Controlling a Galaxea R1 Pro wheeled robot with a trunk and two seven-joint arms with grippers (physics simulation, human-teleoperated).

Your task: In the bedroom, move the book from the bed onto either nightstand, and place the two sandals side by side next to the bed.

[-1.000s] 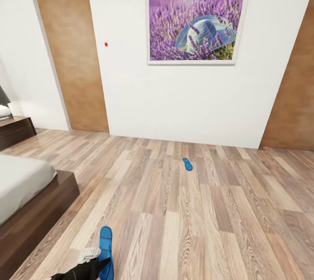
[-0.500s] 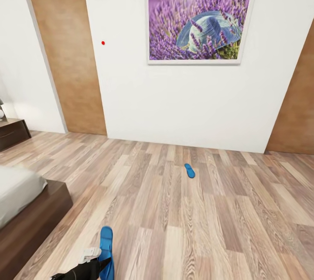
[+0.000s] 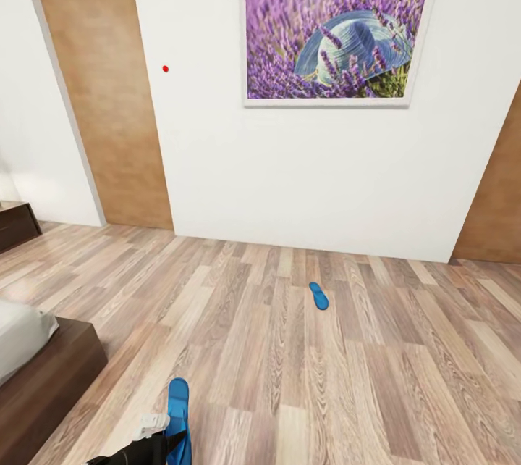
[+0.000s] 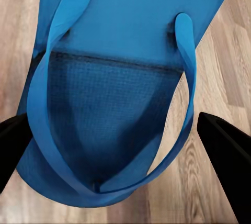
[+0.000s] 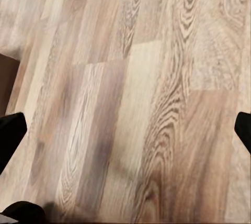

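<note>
Sandal (image 4: 115,82) sat gripped in the left gripper (image 4: 123,145), fingers hugging its sides; the right gripper (image 5: 125,130) hung spread, empty. Its mate (image 3: 318,296) lay well off on the floor (image 3: 405,378), near the wall. Best approach squarely, then lower the free gripper.

Ahead of me: white wall (image 3: 289,175), 2 brown doors (image 3: 101,88), lavender picture (image 3: 336,27), wood-plank floor (image 3: 362,378).
</note>
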